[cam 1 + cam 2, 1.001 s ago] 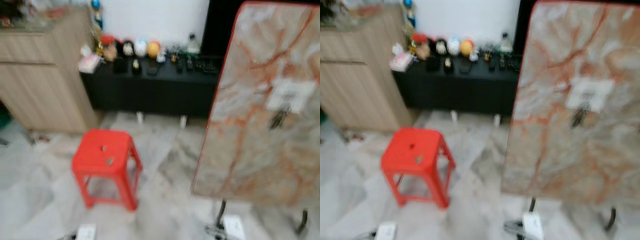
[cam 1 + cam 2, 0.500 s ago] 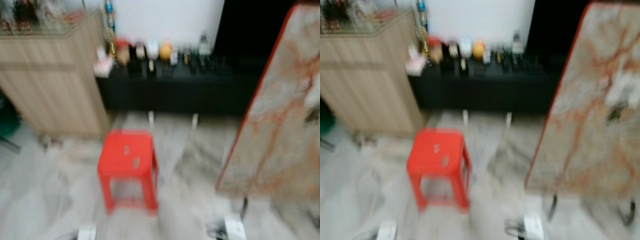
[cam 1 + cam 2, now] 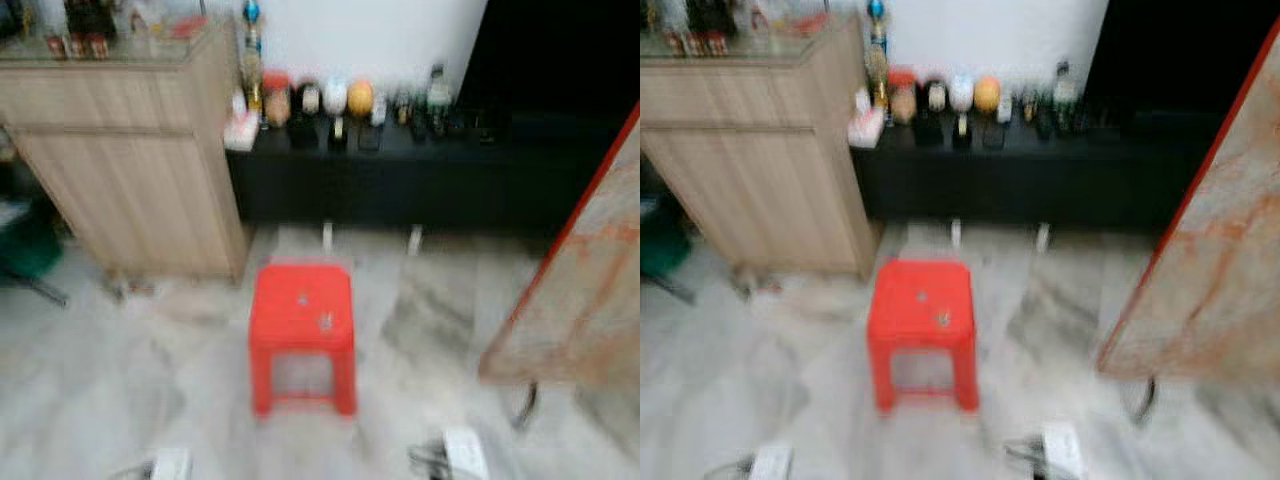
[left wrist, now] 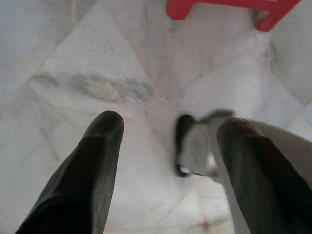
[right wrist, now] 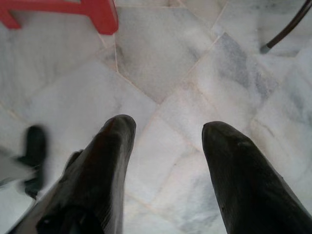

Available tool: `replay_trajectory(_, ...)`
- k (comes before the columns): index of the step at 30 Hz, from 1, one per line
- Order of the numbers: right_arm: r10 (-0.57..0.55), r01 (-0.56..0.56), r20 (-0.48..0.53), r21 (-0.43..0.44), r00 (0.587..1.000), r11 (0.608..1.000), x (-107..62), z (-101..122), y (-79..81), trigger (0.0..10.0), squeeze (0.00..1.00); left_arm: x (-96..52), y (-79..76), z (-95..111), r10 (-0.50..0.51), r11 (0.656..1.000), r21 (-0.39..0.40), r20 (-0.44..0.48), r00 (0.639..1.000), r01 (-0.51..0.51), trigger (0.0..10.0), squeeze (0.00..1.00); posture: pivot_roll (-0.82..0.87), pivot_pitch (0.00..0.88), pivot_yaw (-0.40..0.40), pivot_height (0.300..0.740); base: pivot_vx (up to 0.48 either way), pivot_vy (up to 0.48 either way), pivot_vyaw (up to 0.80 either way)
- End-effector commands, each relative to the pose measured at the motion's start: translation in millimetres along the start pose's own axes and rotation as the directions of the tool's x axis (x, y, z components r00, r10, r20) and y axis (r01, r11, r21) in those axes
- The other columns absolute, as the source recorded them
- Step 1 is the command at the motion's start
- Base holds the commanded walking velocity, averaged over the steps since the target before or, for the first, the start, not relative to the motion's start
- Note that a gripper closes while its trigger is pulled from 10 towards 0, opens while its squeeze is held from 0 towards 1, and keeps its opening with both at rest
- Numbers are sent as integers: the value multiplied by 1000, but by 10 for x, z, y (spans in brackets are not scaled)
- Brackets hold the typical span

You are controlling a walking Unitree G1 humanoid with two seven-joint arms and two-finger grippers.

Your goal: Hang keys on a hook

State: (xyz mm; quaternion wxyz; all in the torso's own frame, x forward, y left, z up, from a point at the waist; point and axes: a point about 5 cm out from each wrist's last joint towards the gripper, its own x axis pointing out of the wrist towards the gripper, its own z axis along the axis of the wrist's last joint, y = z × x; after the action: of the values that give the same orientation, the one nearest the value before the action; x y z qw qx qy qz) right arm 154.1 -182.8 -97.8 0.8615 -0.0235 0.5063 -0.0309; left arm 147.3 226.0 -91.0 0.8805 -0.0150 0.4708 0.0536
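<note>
Left claw [image 4: 168, 129]: two long fingers [image 4: 92, 165], black with a soft sheen, thick at the base and tapering to blunt, rounded tips; smooth surfaces, no markings legible. Right claw [image 5: 168, 129]: two matching fingers [image 5: 105, 170], glossy black, rounded at the tips and broadening toward the wrist, with a darker recessed part near the base of one. Camera housings on the arms: pale, whitish, block-shaped forms at the bottom edge of the head views, one on each side [image 3: 465, 455] [image 3: 170, 465], each with a dark piece beside it; too blurred for finer detail.
</note>
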Motion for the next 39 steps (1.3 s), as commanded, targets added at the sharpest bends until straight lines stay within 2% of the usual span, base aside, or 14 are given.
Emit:
replay_trajectory(1,14,-14,15,2,1000,1000,9,62,56,10000,0,-6,54,9,13,1000,1,-1,1000,-13,10000,0,30,0,-48,740,0,311,0)
replay_trajectory(7,19,-19,15,-14,1000,1000,10,65,63,10000,0,-6,53,8,16,1000,0,0,1000,-16,10000,0,31,0,-49,740,0,309,0)
replay_trajectory(23,22,-22,15,-15,1000,1000,8,57,72,10000,0,-8,53,3,16,1000,16,3,1000,-16,10000,0,31,0,-49,740,0,0,0)
replay_trajectory(27,13,-13,5,-61,1000,998,9,49,62,10000,0,-9,65,16,33,999,12,16,999,-33,10000,0,32,0,-50,740,135,0,0)
replay_trajectory(35,28,-27,13,-69,1000,997,7,49,83,10000,0,-9,67,12,28,1000,13,9,1000,-28,10000,0,34,0,-49,740,70,0,0)
replay_trajectory(39,34,-34,14,-46,999,998,6,43,91,10000,0,-9,70,12,31,999,17,8,999,-31,10000,0,34,0,-49,740,278,0,647)
